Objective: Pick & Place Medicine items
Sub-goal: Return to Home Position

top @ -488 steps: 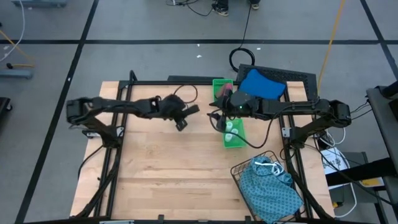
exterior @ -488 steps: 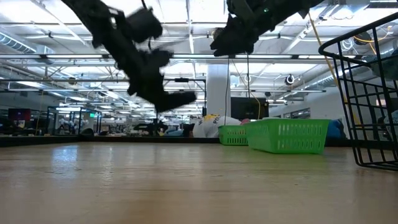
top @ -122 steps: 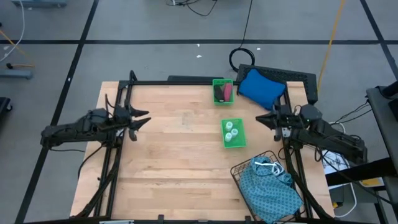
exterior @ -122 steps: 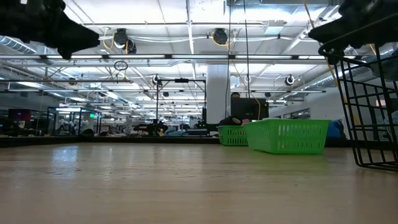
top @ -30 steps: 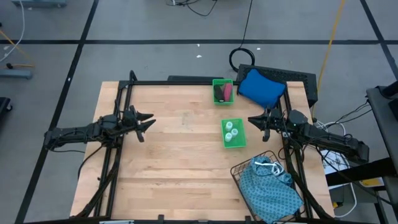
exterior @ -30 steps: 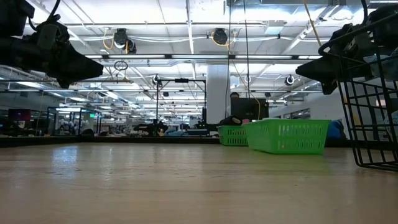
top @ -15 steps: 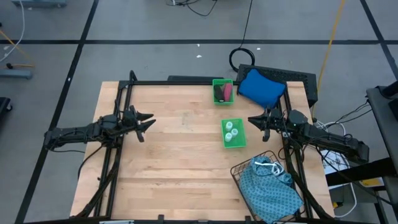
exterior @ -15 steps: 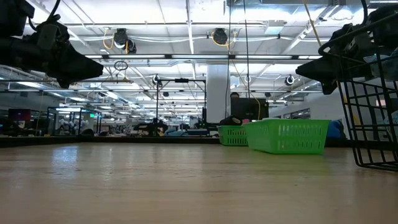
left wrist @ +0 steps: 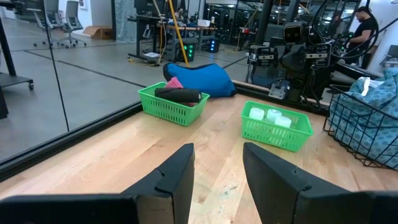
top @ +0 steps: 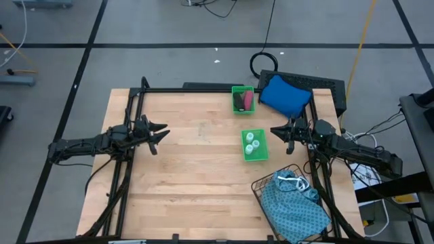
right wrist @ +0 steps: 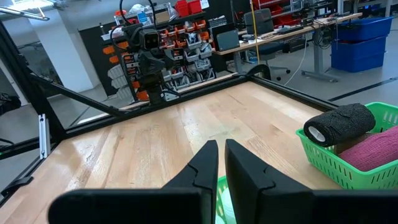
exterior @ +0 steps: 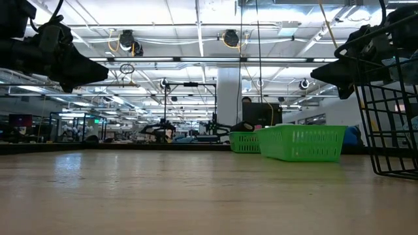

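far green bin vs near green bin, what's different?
Contents: the far green bin holds a black roll and a pink roll; the near green bin holds white round-topped vials. Place: the far one sits at the table's far edge beside the blue cushion; the near one lies further in. Shared: green slotted plastic, open tops; left tool and right tool hang clear of both.
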